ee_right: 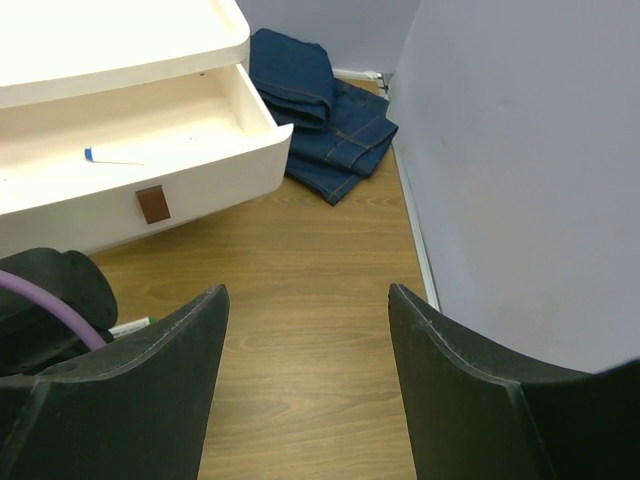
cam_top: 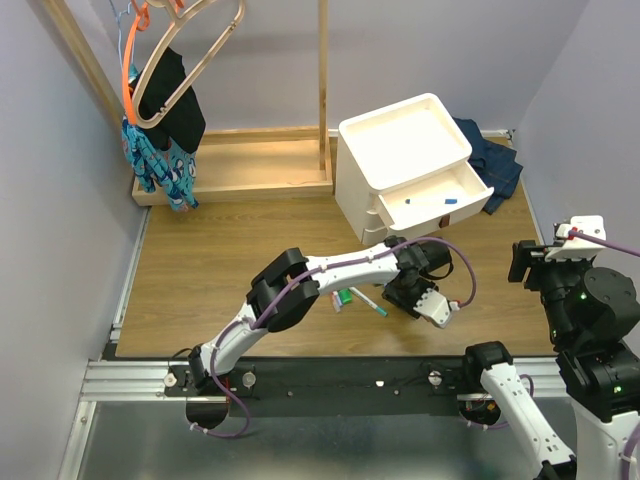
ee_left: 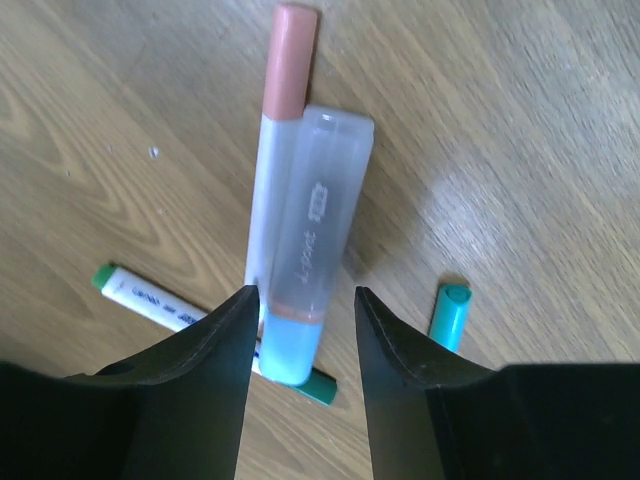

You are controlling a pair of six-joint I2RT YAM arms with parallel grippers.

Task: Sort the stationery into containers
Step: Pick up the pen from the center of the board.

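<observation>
1. One pale blue tube and several markers on the table, near the drawer unit; one blue-capped marker in its open drawer.
2. Left wrist view alone shows left gripper half-open astride the tube; right gripper wide, empty.

Bright and even from overhead in the top view, with soft, short shadows on the wooden tabletop and the white drawer unit nearly blown out. Slightly soft across the left wrist view, with pale sheen at right and dark, blurred fingers along the bottom. Washed out at upper left of the right wrist view, sharper on the blue denim cloth.
</observation>
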